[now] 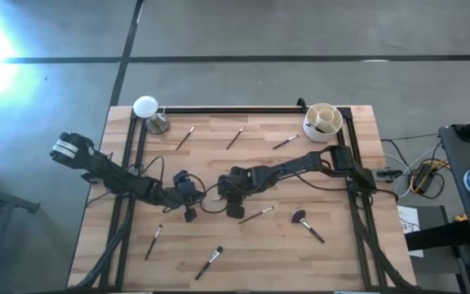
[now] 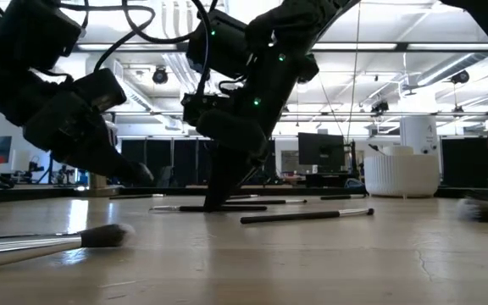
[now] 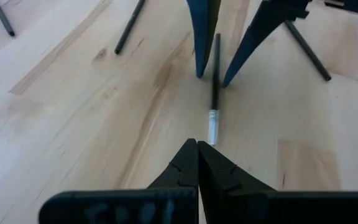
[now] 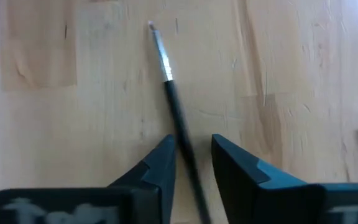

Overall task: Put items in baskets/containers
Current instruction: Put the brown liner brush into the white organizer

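A thin dark-handled brush [image 4: 174,106] with a silver ferrule [image 3: 213,121] lies flat on the wooden table near its middle. My right gripper [image 4: 191,140] [image 1: 235,210] points down at it, open, one finger on each side of the handle. My left gripper [image 3: 197,144] [image 1: 190,214] is shut with nothing in it, just above the table and short of the brush's ferrule end. Several more brushes lie flat: [image 1: 186,136], [image 1: 235,137], [image 1: 255,215], and one with a fluffy head [image 1: 307,224]. The cream-white cup [image 1: 322,122] stands at the far right corner. My right gripper comes from above, slanting, its fingers [image 3: 202,43] across the handle [image 4: 180,134] with their tips at the tabletop. One finger stands close beside the handle; whether it touches I cannot tell. The brush lies flat on the table.
A white disc on a brass-coloured stand [image 1: 147,110] is at the far left corner. Two brushes [image 1: 153,242] [image 1: 209,261] lie near the front edge. Dark frame rails [image 1: 235,109] run along the table's far, left and right sides. Cables trail between the arms.
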`<state>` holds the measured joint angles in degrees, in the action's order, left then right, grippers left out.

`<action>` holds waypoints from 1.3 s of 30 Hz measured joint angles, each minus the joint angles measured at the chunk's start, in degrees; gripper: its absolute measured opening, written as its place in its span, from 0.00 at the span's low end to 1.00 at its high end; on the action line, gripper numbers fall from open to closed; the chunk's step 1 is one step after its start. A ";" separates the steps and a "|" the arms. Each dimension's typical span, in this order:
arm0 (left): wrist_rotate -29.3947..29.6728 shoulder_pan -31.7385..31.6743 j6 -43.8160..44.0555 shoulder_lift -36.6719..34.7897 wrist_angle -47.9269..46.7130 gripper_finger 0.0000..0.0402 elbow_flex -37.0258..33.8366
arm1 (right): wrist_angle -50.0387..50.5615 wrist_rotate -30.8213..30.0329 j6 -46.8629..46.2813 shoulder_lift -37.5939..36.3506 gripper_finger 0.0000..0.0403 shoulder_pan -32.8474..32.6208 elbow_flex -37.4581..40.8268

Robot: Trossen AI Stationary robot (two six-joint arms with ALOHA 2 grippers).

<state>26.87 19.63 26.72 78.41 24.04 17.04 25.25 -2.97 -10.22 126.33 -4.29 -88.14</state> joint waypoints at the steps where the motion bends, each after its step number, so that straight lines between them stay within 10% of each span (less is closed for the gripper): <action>1: 0.14 -0.02 0.00 0.00 0.27 0.00 -0.39 | -0.17 -0.01 0.26 0.04 0.20 0.00 0.02; 7: 1.16 -0.19 -0.39 -0.09 7.16 0.00 -4.02 | -0.73 0.00 2.08 -0.06 0.04 -0.02 0.12; 22: 1.71 -0.19 -8.02 -1.19 34.88 0.02 -11.18 | -11.06 -3.32 4.23 -1.63 0.03 -0.04 3.57; 39: 2.32 -0.23 -20.77 -3.99 58.49 0.20 -14.33 | -43.93 -4.80 2.65 -22.58 0.03 -0.50 28.46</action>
<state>29.19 19.40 5.95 74.42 82.53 2.71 -18.68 -7.77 -7.58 103.74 -4.79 -59.68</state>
